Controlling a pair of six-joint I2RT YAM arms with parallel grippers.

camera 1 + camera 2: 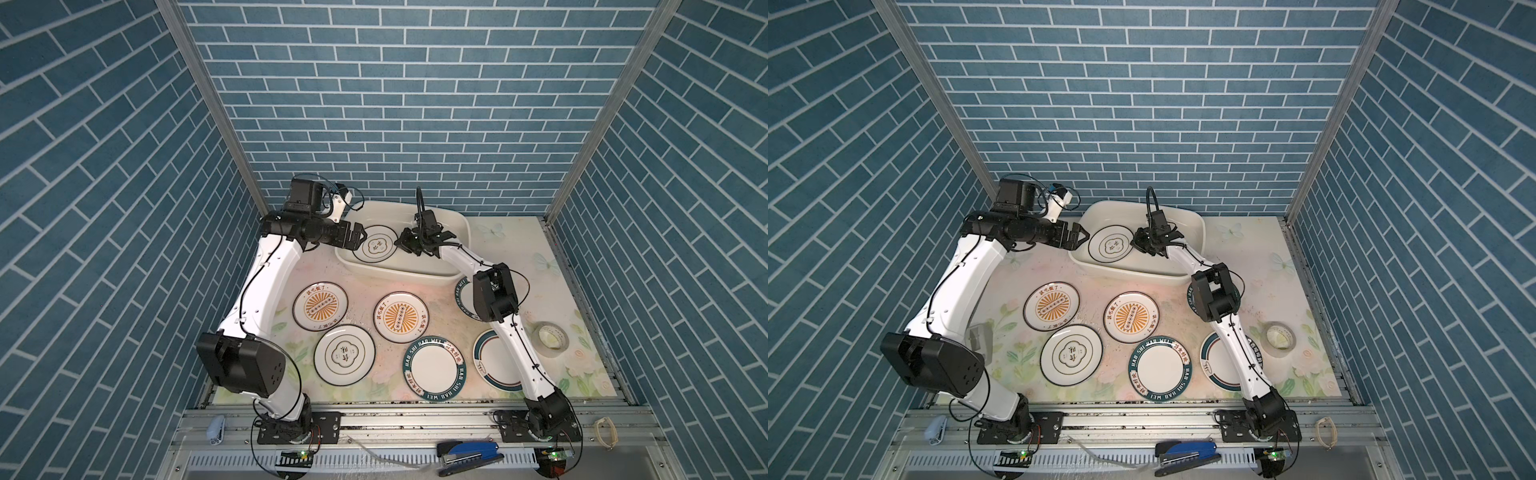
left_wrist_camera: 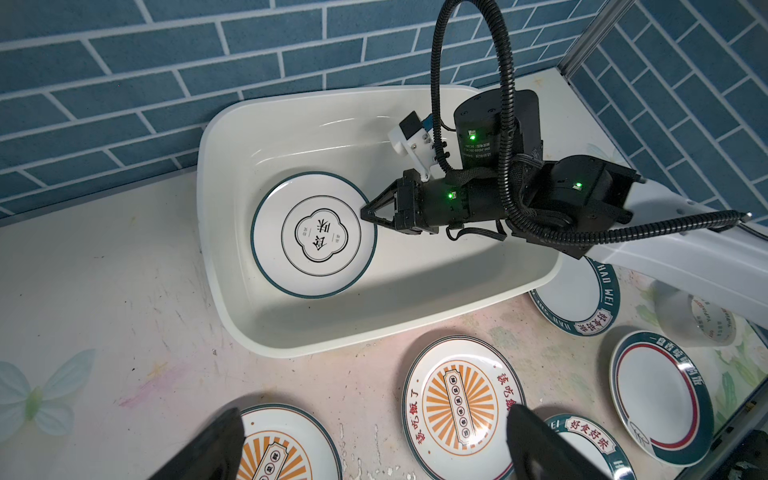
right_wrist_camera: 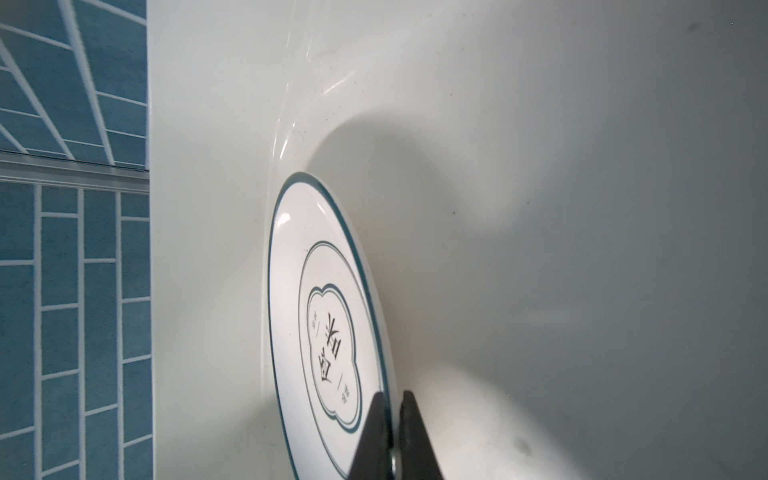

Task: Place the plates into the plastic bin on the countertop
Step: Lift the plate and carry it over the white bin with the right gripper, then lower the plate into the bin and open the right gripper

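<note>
Top views: bin [image 1: 461,224] at back of countertop [image 1: 519,249], centre frame. Plate [image 1: 376,245] inside, bin's left half. Right claw [image 1: 400,242] at plate's right rim. Left claw [image 1: 358,237] spread, by bin's left rim. Six plates [image 1: 434,368] on countertop, lower frame.
Left wrist: right claw [image 2: 365,214] pinched on plate rim, mid-frame; left claw fingers [image 2: 208,449] wide apart, bottom edge.
Right wrist: right claw straddles plate rim, clamped, bottom centre.

Cream-white bin [image 1: 395,275]. Each clover plate [image 1: 376,245] is white with a thin dark-teal rim and black characters. Sunburst plates [image 1: 320,306] show orange rays and red lettering. Lettered plate [image 1: 434,368]: dark-green band. Ringed plate [image 1: 492,358]: green and red. Surface [image 1: 519,249]: pale, with faded flowers and butterflies. Walls [image 1: 374,104]: blue brick.
</note>
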